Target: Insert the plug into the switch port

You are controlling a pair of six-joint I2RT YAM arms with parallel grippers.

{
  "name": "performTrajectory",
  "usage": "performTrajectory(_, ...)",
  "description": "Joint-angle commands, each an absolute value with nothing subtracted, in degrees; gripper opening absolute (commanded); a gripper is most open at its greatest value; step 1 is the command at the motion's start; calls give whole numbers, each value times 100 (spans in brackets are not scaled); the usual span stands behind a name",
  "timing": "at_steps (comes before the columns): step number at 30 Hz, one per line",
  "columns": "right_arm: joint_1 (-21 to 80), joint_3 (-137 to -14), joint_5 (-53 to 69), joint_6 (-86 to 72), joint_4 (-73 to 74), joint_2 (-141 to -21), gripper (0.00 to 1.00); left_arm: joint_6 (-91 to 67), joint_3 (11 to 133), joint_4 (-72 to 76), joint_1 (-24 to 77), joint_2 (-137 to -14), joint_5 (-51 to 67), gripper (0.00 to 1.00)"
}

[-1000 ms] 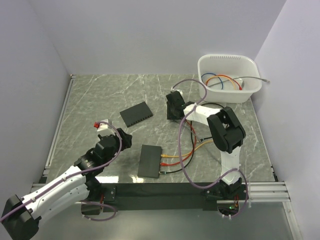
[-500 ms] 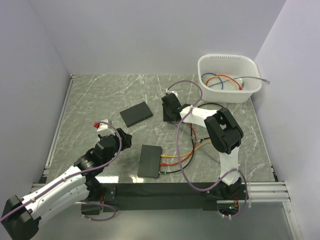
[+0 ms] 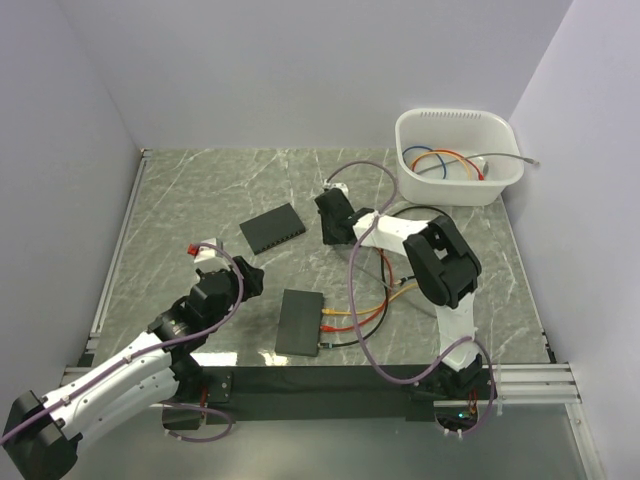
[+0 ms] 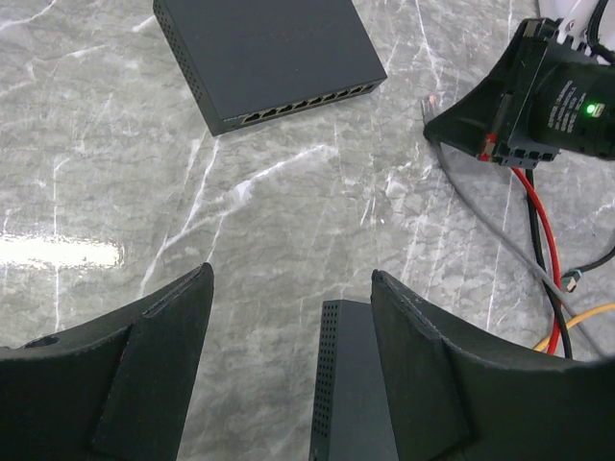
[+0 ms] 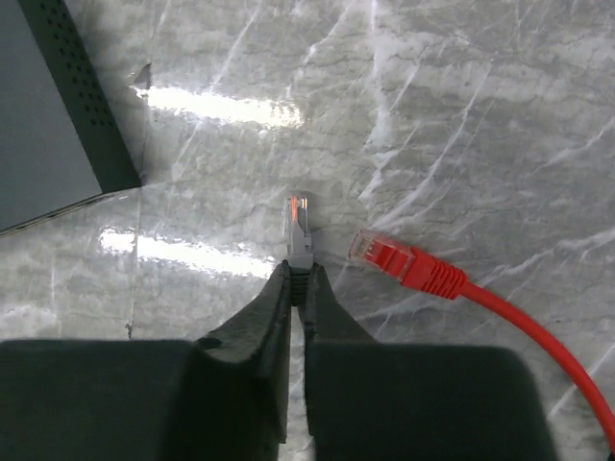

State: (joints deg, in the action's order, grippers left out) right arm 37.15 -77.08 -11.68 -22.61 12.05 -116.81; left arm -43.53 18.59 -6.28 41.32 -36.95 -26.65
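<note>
My right gripper (image 5: 298, 276) is shut on the grey boot of a clear-tipped grey plug (image 5: 299, 226), low over the marble table. In the top view this gripper (image 3: 331, 219) is just right of the far black switch (image 3: 272, 228). That switch's vented side (image 5: 72, 106) fills the upper left of the right wrist view. Its row of ports (image 4: 298, 104) shows in the left wrist view. My left gripper (image 4: 291, 279) hangs open and empty over bare table to the left of the near switch (image 4: 354, 384).
A loose red plug (image 5: 399, 264) on a red cable lies just right of the held plug. The near switch (image 3: 300, 321) has orange, red and black cables (image 3: 362, 312) running from its right side. A white tub (image 3: 458, 155) of cables stands at the back right.
My right arm has swung left toward the far switch and its jaws have closed on the grey plug. The left arm has not moved.
</note>
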Motion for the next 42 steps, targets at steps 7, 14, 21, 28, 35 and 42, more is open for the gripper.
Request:
performTrajectory(7, 4184, -7058, -1458, -1908, 1450, -10742, 0, -4175, 1854, -369, 4096, -3718, -2461, 71)
performTrajectory(14, 4271, -6294, -292, -1670, 669, -8293, 0, -4253, 2222, -614, 4096, -3884, -2444, 72)
performTrajectory(21, 4693, -5275, 2108, -1529, -200, -6865, 0, -4754, 3181, -914, 4096, -3648, -1390, 68)
performTrajectory(28, 5168, -4518, 2759, -1784, -746, -6232, 0, -5115, 3243, -177, 4096, -3340, -151, 62)
performTrajectory(35, 5256, -4508, 2865, -1854, -888, -6152, 0, -5072, 3059, 290, 4096, -3190, 413, 53)
performTrajectory(42, 5274, -4588, 3128, -1986, -1133, -6275, 0, -5054, 2857, 509, 4096, -3024, 826, 50)
